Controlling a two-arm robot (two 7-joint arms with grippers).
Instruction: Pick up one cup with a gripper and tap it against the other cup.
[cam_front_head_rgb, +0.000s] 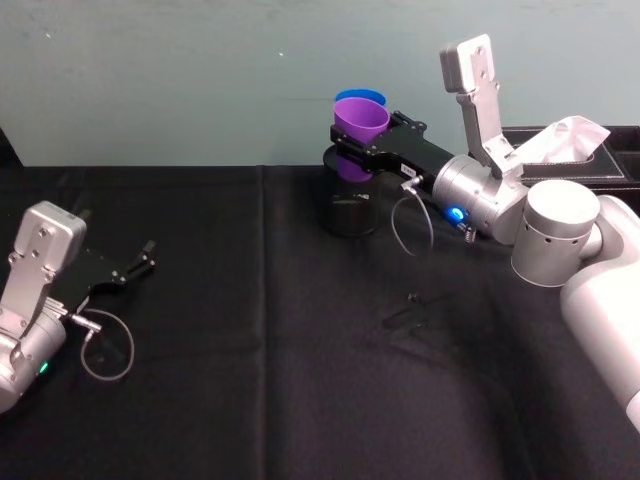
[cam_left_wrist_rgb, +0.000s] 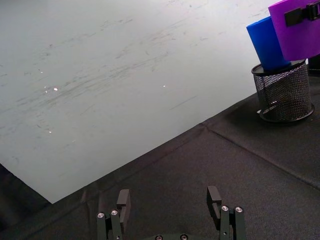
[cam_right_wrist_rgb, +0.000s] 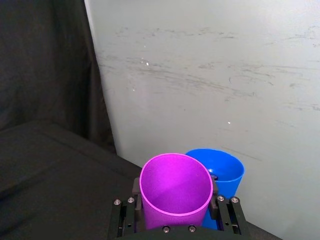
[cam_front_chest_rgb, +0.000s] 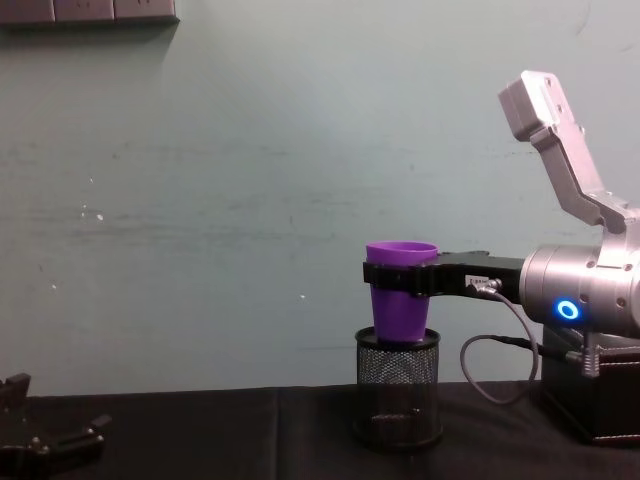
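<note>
Bare tabletop (cam_front_head_rgb: 250, 380) is left open between the idle left claw (cam_front_head_rgb: 145, 257) and the mesh pen holder (cam_front_head_rgb: 350, 210). The room above the holder is taken by the purple cup (cam_front_head_rgb: 360, 120) and blue cup (cam_front_head_rgb: 372, 96); behind, passage is closed by the wall (cam_front_head_rgb: 200, 80).

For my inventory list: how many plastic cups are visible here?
2. The right gripper holds the purple cup over the mesh pen holder; the blue cup stands on that holder, right behind it. I see no others.
</note>
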